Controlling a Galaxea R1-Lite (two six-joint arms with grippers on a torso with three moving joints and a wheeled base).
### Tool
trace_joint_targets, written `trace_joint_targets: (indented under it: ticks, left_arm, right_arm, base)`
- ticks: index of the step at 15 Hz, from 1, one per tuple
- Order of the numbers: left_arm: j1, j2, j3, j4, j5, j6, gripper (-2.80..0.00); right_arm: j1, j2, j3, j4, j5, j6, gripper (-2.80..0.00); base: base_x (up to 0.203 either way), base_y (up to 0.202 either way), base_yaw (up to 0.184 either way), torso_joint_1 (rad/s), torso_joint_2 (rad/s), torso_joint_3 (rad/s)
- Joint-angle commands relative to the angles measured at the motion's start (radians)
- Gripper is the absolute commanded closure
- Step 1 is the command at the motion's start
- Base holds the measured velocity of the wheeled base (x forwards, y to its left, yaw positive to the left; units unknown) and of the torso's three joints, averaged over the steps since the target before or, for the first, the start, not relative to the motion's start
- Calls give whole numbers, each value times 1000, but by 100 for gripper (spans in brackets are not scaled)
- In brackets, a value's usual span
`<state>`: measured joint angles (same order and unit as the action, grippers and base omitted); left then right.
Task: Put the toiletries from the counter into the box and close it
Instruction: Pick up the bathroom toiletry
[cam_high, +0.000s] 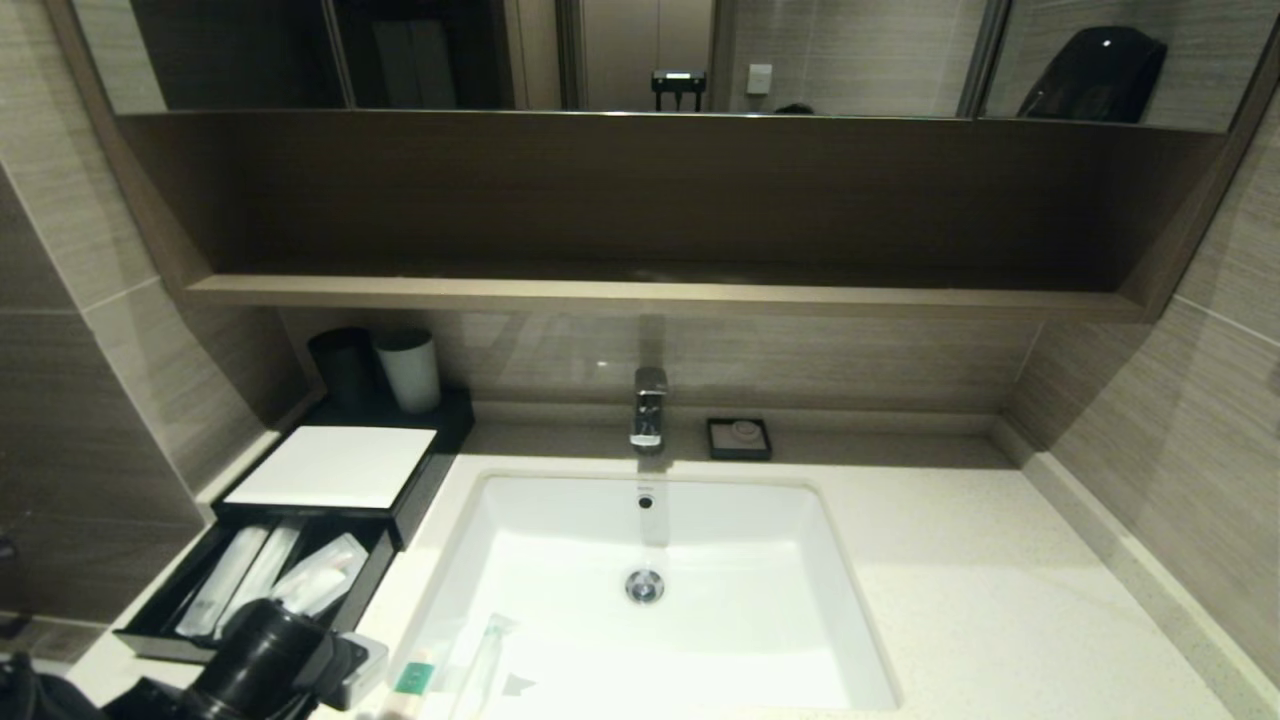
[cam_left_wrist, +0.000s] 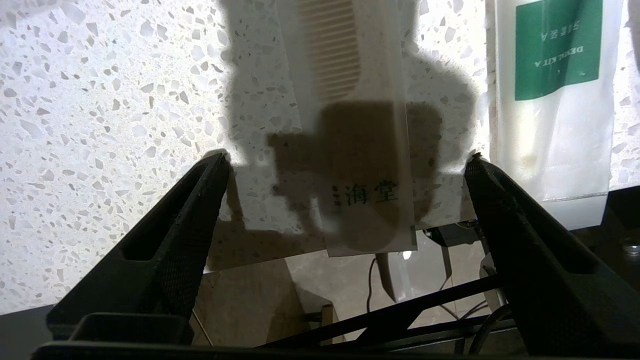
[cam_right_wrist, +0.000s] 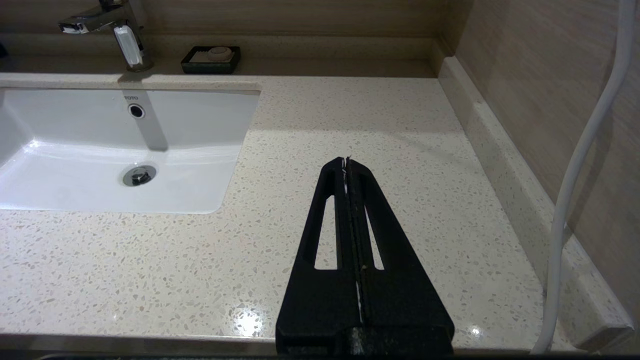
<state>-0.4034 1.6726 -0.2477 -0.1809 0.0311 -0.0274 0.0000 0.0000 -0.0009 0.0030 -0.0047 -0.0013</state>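
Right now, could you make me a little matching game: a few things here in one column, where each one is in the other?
1. comb packet
2. white cup
3. soap dish
4. drawer

A. right of the tap
B. pulled out of the box, packets inside
C. between the open left gripper's fingers
D. behind the box, beside the black cup

Pairs: 1-C, 2-D, 3-A, 4-B

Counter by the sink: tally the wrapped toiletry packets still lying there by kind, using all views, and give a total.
Comb packet: 1
Green-label packet: 1
Long toothbrush-like packet: 1
Total: 3
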Motion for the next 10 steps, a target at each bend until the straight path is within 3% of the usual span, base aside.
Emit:
trace_joint_targets:
  ticks: [1, 7, 8, 10]
  left_arm:
    - [1, 2, 1, 0, 1, -2, -280]
    - [0, 3, 0, 0, 1, -8, -280]
    - [0, 3, -1, 0, 1, -8, 0]
    - [0, 1, -1, 0, 0, -8, 0]
  right_arm:
    - [0, 0, 0, 0, 0, 1, 0]
    - [0, 0, -1, 0, 0, 0, 0]
    - [0, 0, -1, 0, 0, 0, 0]
    - [0, 0, -1, 0, 0, 0, 0]
  base:
    - [0, 0, 0, 0, 0, 0]
    - [0, 0, 0, 0, 0, 0]
    - [0, 0, 0, 0, 0, 0]
    - [0, 0, 0, 0, 0, 0]
